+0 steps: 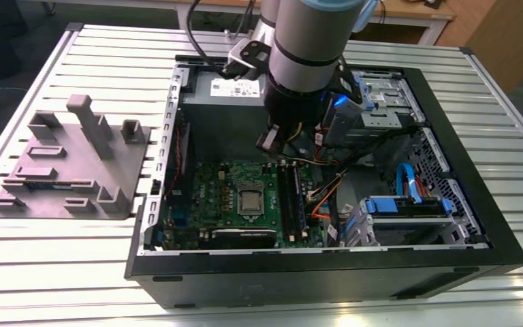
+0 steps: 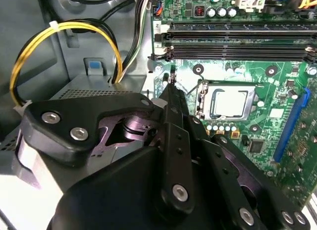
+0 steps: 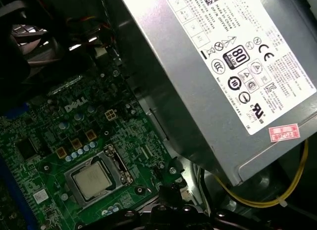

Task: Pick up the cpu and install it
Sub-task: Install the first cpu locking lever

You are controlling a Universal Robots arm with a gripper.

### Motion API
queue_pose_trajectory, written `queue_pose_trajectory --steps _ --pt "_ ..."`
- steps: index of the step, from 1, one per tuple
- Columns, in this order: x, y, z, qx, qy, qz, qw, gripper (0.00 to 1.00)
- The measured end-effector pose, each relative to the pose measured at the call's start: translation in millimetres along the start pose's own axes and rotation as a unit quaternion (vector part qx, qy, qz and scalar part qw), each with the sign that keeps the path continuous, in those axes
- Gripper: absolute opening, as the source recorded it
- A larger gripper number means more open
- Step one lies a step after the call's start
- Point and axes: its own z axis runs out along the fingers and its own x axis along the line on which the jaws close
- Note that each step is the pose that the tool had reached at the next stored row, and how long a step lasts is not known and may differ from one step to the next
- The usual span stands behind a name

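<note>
The cpu (image 1: pixel 250 199) lies flat in the dark square socket of the green motherboard (image 1: pixel 209 197), inside the open computer case (image 1: pixel 334 272). Its silvery top also shows in both wrist views (image 2: pixel 229 102) (image 3: pixel 92 181), framed by the socket's metal frame (image 2: pixel 202 99). My gripper (image 1: pixel 278 153) hangs above the board, toward the power supply side of the socket. Its black fingers (image 2: pixel 173 111) meet at the tips with nothing between them. The gripper (image 2: pixel 171 85) is apart from the cpu and holds nothing; its tip (image 3: pixel 168 189) shows beside the socket.
The grey power supply (image 3: pixel 237 67) with a white label stands close beside my gripper. Yellow and black cables (image 2: pixel 64 29) loop near it. Memory slots (image 2: pixel 237 42) run past the socket. A blue-trimmed drive cage (image 1: pixel 407 208) fills the case's right. A grey fixture block (image 1: pixel 66 170) sits on the slatted table.
</note>
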Motion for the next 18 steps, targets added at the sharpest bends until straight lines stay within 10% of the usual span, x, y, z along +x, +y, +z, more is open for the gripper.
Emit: queue_pose_trajectory --steps 18 --pt "6.2 -3.2 11.6 -0.0009 0.0006 -0.007 0.99997 0.1"
